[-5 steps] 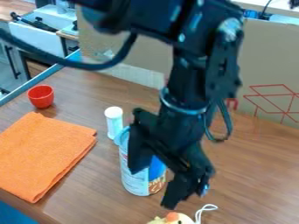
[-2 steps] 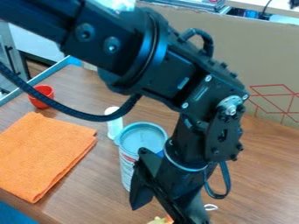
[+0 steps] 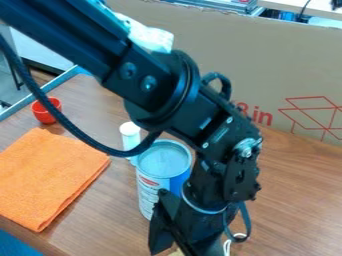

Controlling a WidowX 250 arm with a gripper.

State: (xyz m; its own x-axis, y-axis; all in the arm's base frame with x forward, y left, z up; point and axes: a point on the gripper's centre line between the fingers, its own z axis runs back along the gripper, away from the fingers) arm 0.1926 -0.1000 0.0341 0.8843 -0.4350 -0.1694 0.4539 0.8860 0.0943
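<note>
On the wooden table [image 3: 294, 200], the orange cloth [image 3: 50, 172] lies left of the fingers [image 3: 159, 235], which stand open around part of a yellow toy [image 3: 176, 253], contact unclear. Just behind them stands the canister [image 3: 150, 192], its lid [image 3: 163, 159] on and contents hidden, then the white bottle [image 3: 129, 131], capped; well beyond, up and left, sits the small red cup [image 3: 41, 114].

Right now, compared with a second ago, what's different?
The hand has moved down toward the picture's bottom edge, and the canister's top has come into view. I can't tell whether anything was grasped. The canister, red cup and orange cloth stayed put.
</note>
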